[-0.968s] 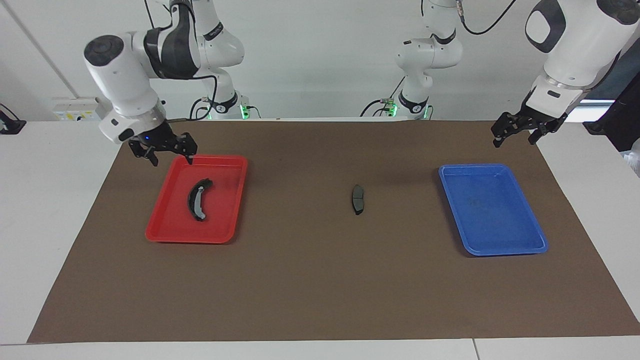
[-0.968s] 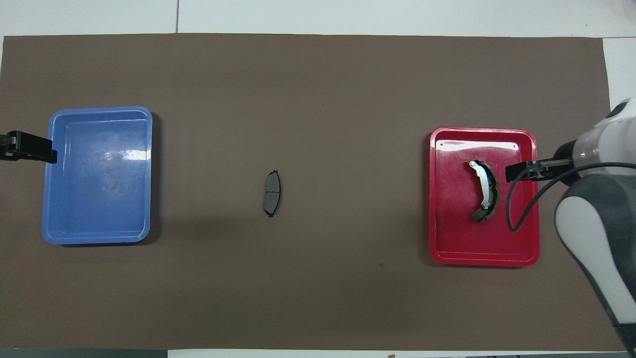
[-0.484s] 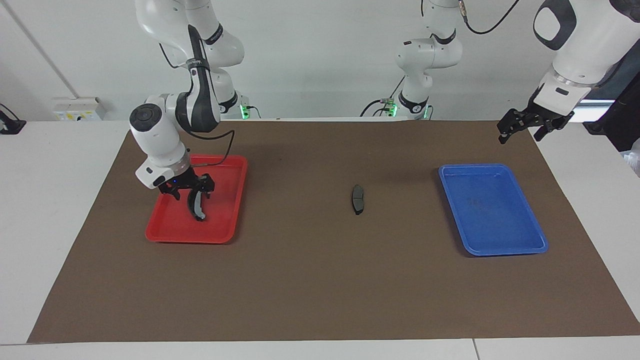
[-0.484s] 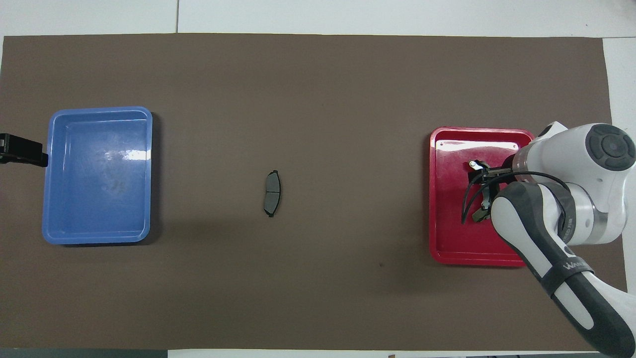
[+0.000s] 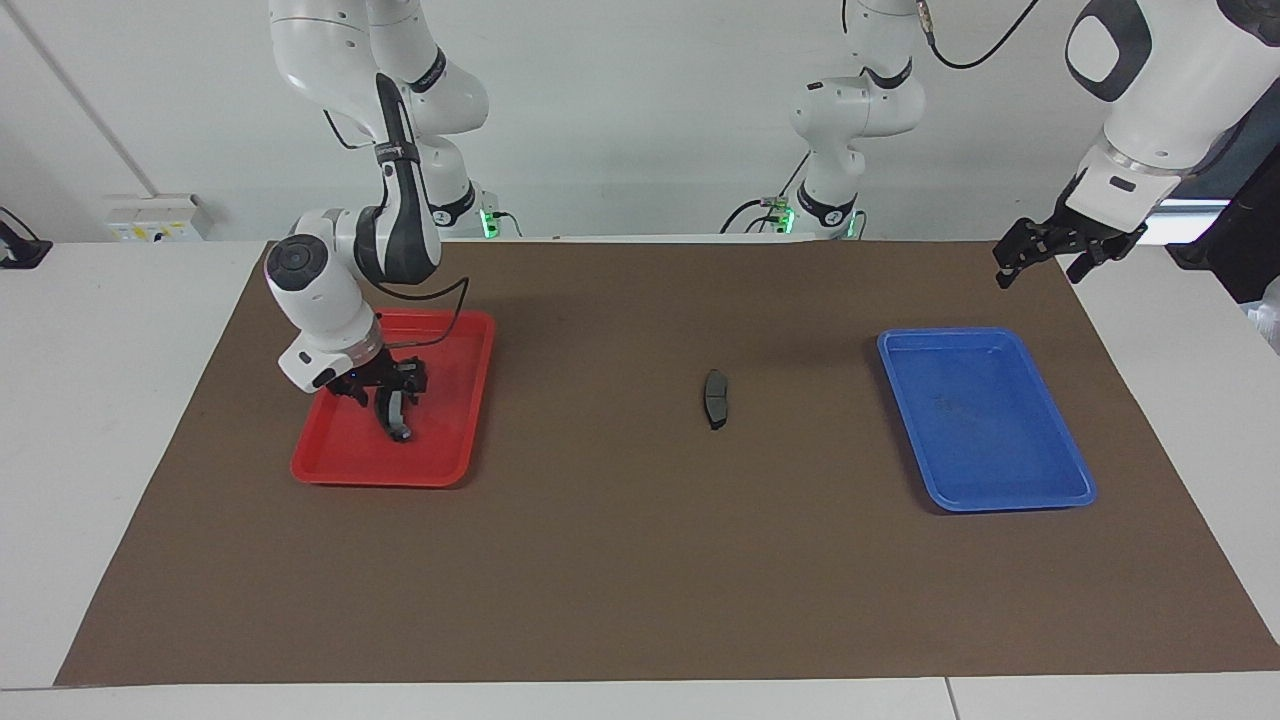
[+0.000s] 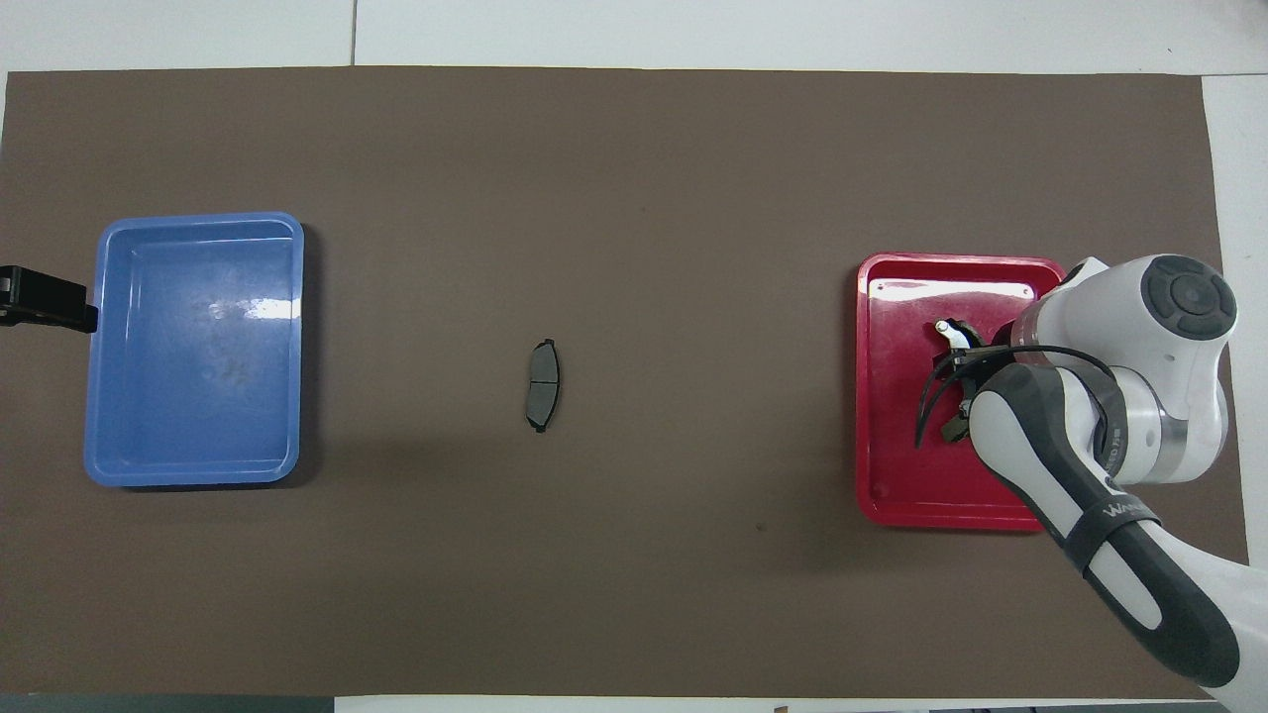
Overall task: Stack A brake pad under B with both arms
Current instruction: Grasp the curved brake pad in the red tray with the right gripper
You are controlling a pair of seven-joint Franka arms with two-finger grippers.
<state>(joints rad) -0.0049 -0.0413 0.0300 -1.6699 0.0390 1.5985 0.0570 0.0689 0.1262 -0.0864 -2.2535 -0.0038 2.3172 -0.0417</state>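
Note:
The A brake pad, short and dark grey, lies flat on the brown mat mid-table; it also shows in the overhead view. B, the curved black piece with a light grey strip, lies in the red tray at the right arm's end. My right gripper is down in the tray, open, its fingers on either side of B's middle. In the overhead view the right arm covers most of B. My left gripper is open and empty, and waits raised over the mat's corner beside the blue tray.
The blue tray holds nothing and sits at the left arm's end. The red tray has a raised rim. The brown mat covers the table between and around the trays.
My right gripper came almost straight down over B and now straddles it low in the tray. The left gripper held still.

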